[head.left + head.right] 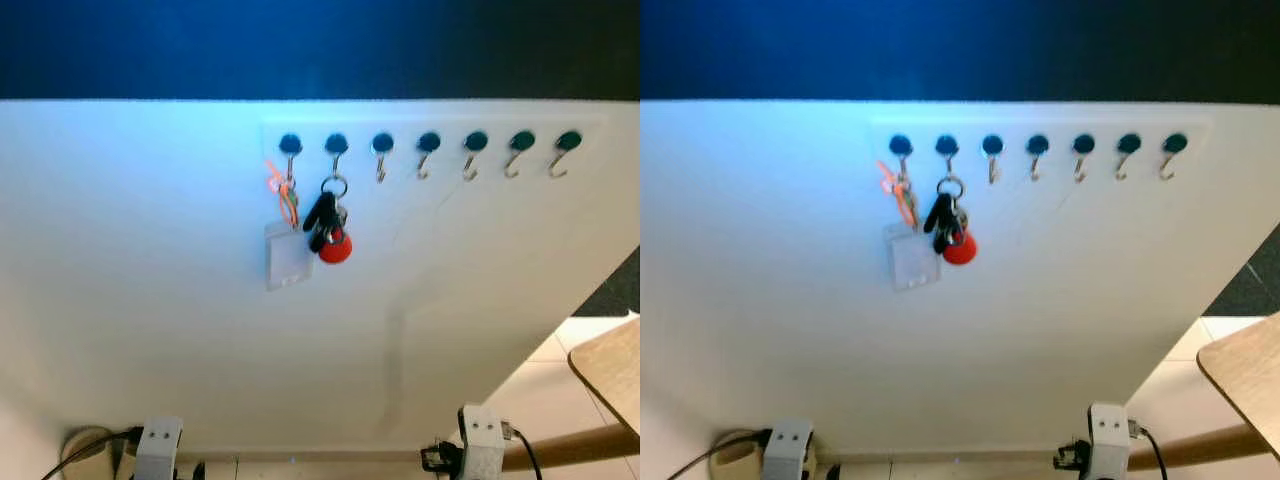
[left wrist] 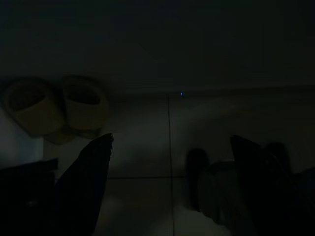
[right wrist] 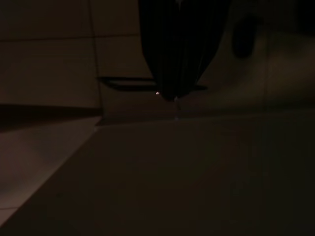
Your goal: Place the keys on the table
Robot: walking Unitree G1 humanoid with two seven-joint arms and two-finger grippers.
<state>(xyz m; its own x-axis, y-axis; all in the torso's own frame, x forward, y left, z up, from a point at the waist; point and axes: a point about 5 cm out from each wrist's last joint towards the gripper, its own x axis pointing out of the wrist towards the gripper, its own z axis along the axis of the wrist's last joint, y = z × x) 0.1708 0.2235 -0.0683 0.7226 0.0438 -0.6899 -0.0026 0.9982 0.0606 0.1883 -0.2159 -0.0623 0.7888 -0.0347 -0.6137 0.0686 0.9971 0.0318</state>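
A bunch of keys (image 1: 329, 226) with a black fob and a round red tag hangs from the second hook (image 1: 336, 150) in a row of hooks on a white wall panel (image 1: 150, 260). The corner of a light wooden table (image 1: 612, 366) shows at the right edge, lower than the keys. Both arms hang low, far below the keys, their white wrist housings (image 1: 158, 446) at the bottom of the eye views. In the dark left wrist view, my left gripper (image 2: 171, 138) is open over tiled floor. My right gripper (image 3: 174, 93) points at the floor with its fingers together.
An orange cord with a clear card holder (image 1: 284, 258) hangs on the first hook, beside the keys. The other hooks (image 1: 475, 150) are bare. Two tape rolls (image 2: 56, 105) lie on the floor by the wall. A wooden table leg (image 1: 575, 446) slants at the lower right.
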